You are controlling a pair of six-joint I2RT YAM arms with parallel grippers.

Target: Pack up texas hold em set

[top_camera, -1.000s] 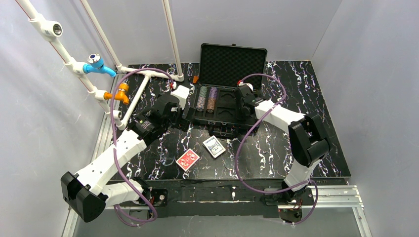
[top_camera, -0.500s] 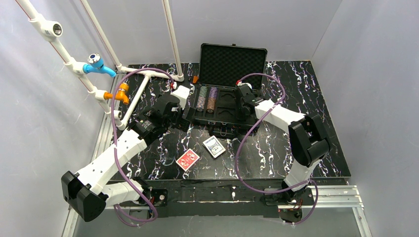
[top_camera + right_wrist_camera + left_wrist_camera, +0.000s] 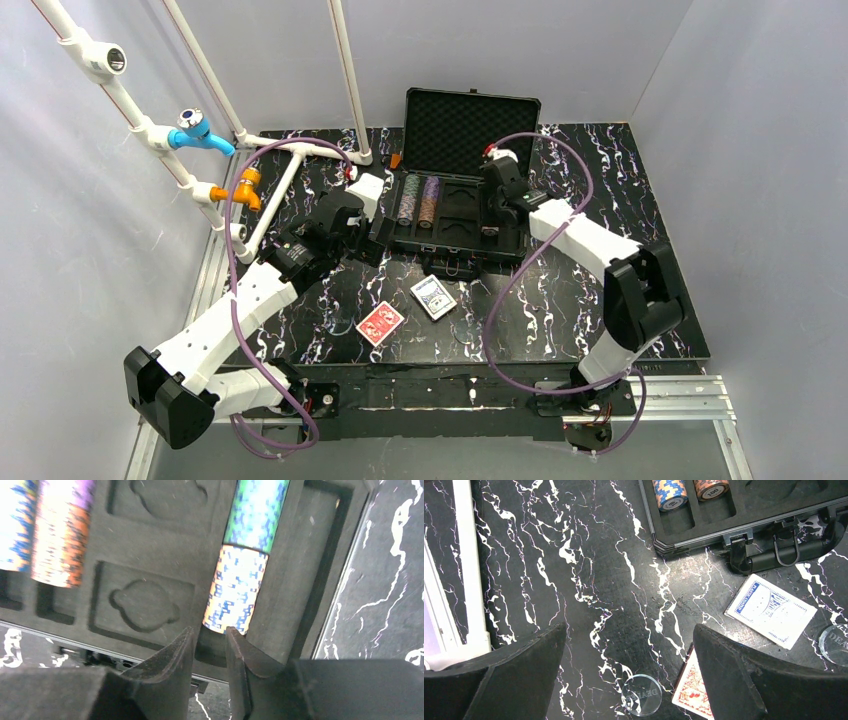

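Black case (image 3: 470,125) at worktop's (image 3: 620,180) far edge: right gripper (image 3: 209,634), slightly parted, empty, should rise straight off the chips (image 3: 235,590); left gripper (image 3: 629,632) wide, empty.

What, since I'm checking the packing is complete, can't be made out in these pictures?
- Left wrist: red-backed deck half hidden by the left gripper, cut by the bottom edge.
- Right wrist: chips blurred, values unreadable.
- Top: right-hand slot of the case hidden under the right gripper.
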